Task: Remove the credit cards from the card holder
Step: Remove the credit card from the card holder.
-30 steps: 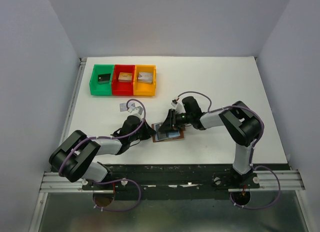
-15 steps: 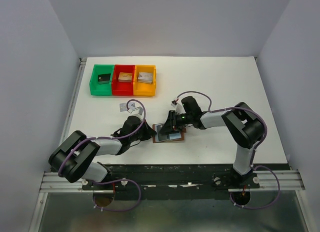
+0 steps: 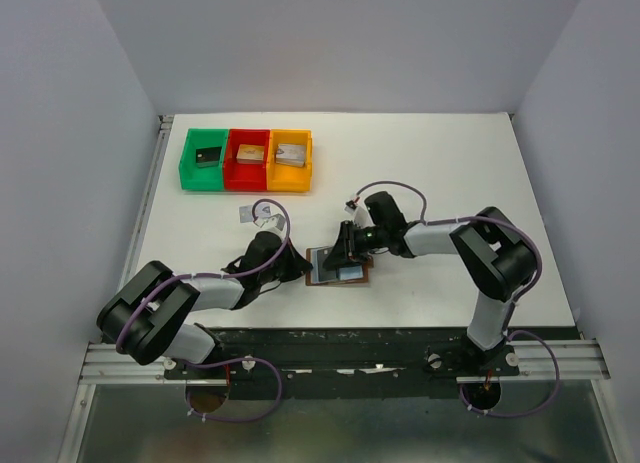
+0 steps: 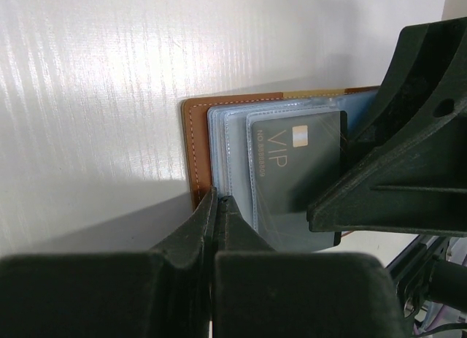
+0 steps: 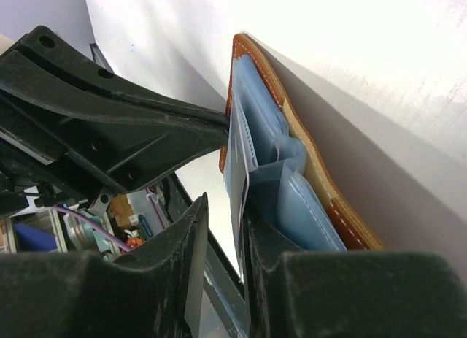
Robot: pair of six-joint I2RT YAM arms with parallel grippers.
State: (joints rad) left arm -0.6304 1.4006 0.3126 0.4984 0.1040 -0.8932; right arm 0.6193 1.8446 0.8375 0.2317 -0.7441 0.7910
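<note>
Right claw (image 5: pixel 225 215) straddles the black card (image 4: pixel 292 170), jaws narrowly apart; left claw (image 4: pixel 217 204), jaws together, pins the card holder (image 4: pixel 195 148) on the tabletop (image 4: pixel 95 97); the plastic sleeve (image 4: pixel 233 155) may get pinched too, dragging the holder

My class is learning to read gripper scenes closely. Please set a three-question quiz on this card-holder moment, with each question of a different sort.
1. True or false: the card holder lies folded shut.
2. What is printed on the black card? A) VIP B) GOLD C) BANK
3. Fill in: the left gripper rests at the holder's edge with its jaws ____.
Key: 1 false; 2 A; 3 shut.
</note>
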